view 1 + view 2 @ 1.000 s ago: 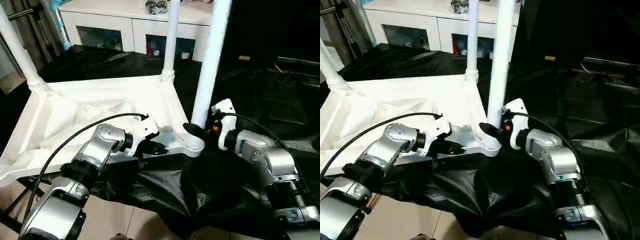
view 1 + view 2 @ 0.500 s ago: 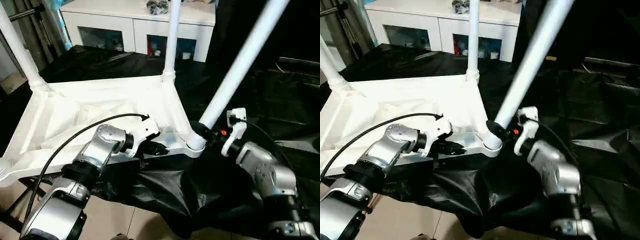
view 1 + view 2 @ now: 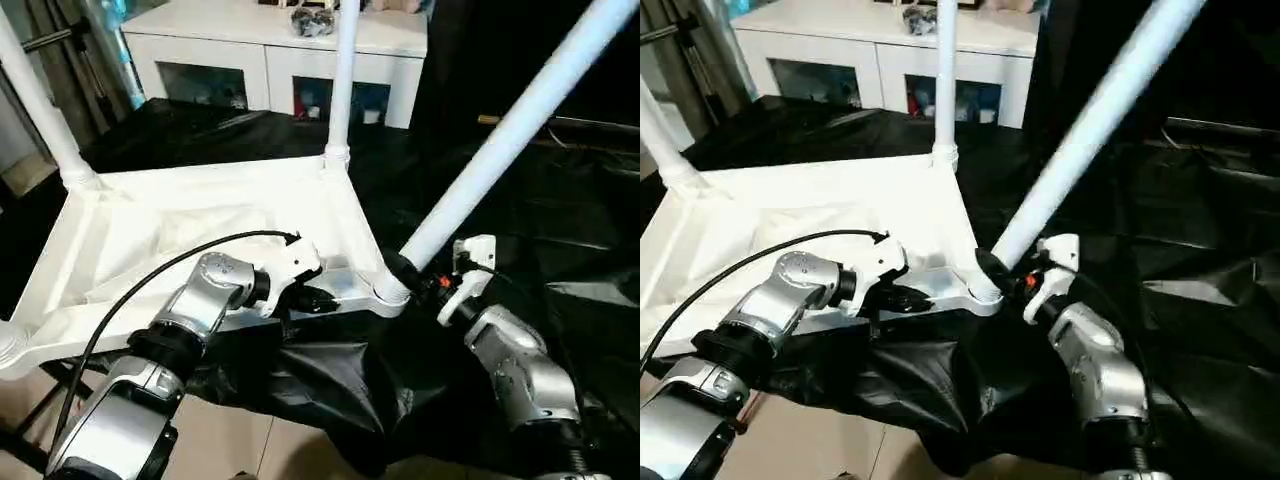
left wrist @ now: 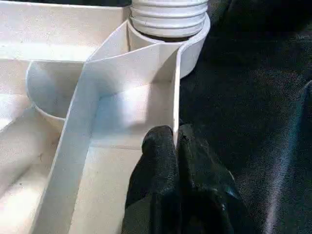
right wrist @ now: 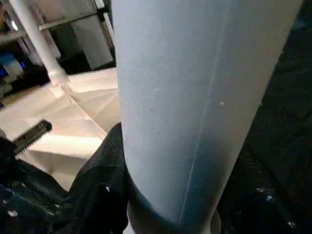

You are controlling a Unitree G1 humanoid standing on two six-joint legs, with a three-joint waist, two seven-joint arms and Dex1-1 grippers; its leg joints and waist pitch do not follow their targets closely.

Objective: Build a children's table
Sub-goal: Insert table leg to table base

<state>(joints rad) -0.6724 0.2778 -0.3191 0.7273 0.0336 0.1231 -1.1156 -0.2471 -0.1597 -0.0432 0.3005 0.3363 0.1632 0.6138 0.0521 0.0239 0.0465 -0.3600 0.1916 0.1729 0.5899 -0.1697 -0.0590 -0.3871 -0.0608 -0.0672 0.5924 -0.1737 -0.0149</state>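
Leg clamped in right gripper has tipped from upright to slanted at its corner socket, likely unseated; left gripper pinches tabletop rim.

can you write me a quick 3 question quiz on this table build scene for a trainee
1. True or false: the leg in the right gripper stands straight up like the far leg.
2. What does the left gripper pinch? A) the black cloth B) the tabletop's rim C) a loose leg
3. Fill in: the tabletop lies with its ribbed ______ facing up.

Key
1. False: it leans away to the robot's right, its base at the near corner socket.
2. B: the left wrist view shows the fingers shut on the thin rim wall.
3. underside
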